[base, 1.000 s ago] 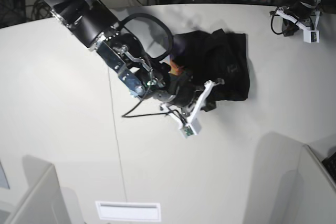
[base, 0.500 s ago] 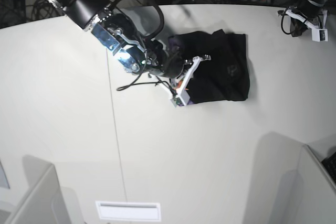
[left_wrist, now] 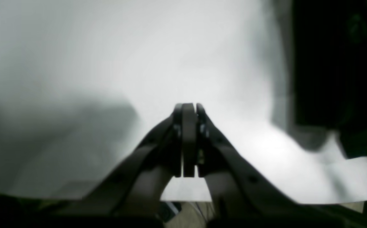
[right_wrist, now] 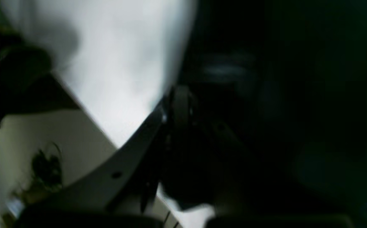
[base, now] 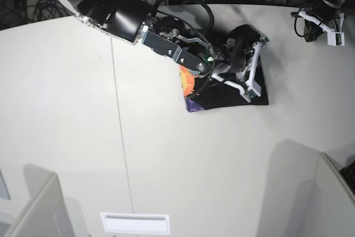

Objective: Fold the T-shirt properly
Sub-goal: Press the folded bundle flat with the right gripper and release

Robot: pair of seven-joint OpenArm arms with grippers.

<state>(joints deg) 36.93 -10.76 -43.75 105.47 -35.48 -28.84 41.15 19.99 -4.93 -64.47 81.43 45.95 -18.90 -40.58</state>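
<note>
- Right gripper fingers: pressed together over the T-shirt, upper centre-right of the base view. Whether cloth is pinched between them cannot be told; the wrist view is dark and blurred.
- Left gripper fingers: pressed together on nothing, above bare bench; this arm sits at the upper right corner of the base view, well apart from the garment.
- T-shirt: bundled on the bench, coloured print showing at its left edge, long axis roughly left-right.
- Judgement: the right arm is nearer; the cloth lies directly beneath its fingers.
</note>
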